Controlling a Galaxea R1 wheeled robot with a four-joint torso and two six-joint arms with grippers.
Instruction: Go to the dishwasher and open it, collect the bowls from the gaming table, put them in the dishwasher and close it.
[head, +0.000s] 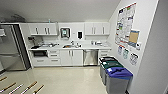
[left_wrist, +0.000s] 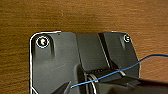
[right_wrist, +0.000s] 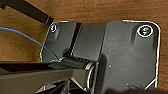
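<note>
1. The dishwasher (head: 90, 57) sits far across the kitchenette, under the white counter (head: 75, 47), right of the white cabinet doors (head: 72, 57) and left of a narrow drawer stack (head: 103, 53); its steel front looks shut, so by my judgement the opening step is not yet done
2. Bowls and gaming table cannot be placed from this spot
3. Three bins stand along the right wall: a black-lidded one (head: 107, 60) farthest, a green-lidded one (head: 112, 64) in the middle, and a blue-lidded one (head: 118, 73) nearest. They crowd the right side of the approach, so a line that drifts right risks clipping them, and the farthest bin sits near the dishwasher, which may pinch the room for a door swinging down
4. The tall steel fridge (head: 11, 47) on the far left has a similar finish; steering for it would be a mistake
5. The head view gives the whole room, pale floor (head: 65, 80) and striped markings at near left. The wrist views give what it lacks: dark robot plates and a thin blue cable (left_wrist: 120, 71) over brown wood-grain
6. Whether either claw is open or closed, I cannot tell
</note>
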